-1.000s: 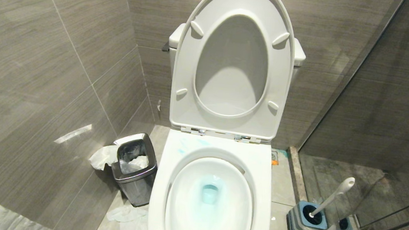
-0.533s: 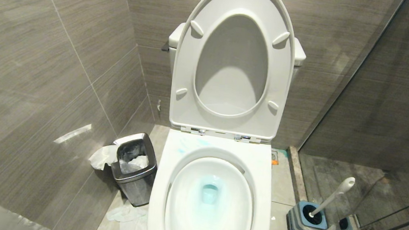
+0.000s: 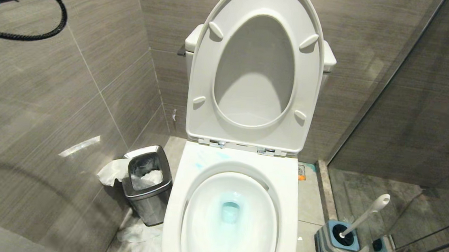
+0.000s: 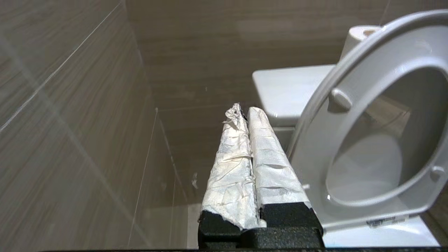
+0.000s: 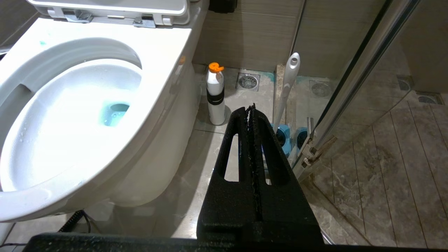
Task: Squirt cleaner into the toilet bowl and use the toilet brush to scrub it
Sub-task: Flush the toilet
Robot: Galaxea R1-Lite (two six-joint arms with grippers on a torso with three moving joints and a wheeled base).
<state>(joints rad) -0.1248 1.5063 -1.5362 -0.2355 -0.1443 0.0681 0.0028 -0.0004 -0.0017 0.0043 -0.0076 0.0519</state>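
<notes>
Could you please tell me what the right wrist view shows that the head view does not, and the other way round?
Only the right wrist view shows a white bottle with an orange cap, a floor drain and the shut right gripper. Only the head view shows the steel waste bin. Both show the toilet bowl, its turquoise cleaner and the toilet brush.

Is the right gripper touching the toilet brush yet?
Apart. In the right wrist view the shut right gripper hangs above the floor, with clear space between its tips and the toilet brush, which stands in its holder untouched.
</notes>
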